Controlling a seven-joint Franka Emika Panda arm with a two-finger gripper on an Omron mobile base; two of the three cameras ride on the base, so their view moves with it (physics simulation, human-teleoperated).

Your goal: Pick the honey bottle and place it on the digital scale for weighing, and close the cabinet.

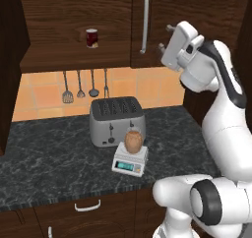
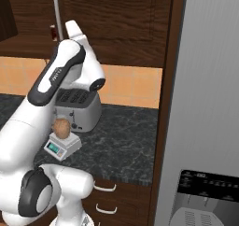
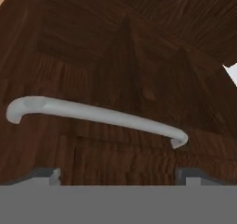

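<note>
The tan-brown honey bottle [image 1: 133,141] [image 2: 61,126] stands upright on the small white digital scale [image 1: 130,162] [image 2: 62,145], in front of the toaster. Above, the dark wooden cabinet [image 1: 74,15] has its left half open, baring a shelf. Its right door [image 1: 197,11] looks closed and carries a vertical silver handle [image 1: 144,21] [image 2: 57,12]. My gripper [image 1: 165,38] is raised in front of that right door, just right of the handle, open with nothing between its fingers. In the hand view the handle [image 3: 92,114] runs across the door close ahead, above my gripper [image 3: 118,176].
A silver four-slot toaster [image 1: 117,120] [image 2: 79,106] sits behind the scale. A small dark red jar [image 1: 92,38] stands on the cabinet shelf. Utensils [image 1: 78,87] hang on the orange tiled wall. A grey fridge [image 2: 205,103] stands to the right. Drawers [image 1: 87,206] lie under the counter.
</note>
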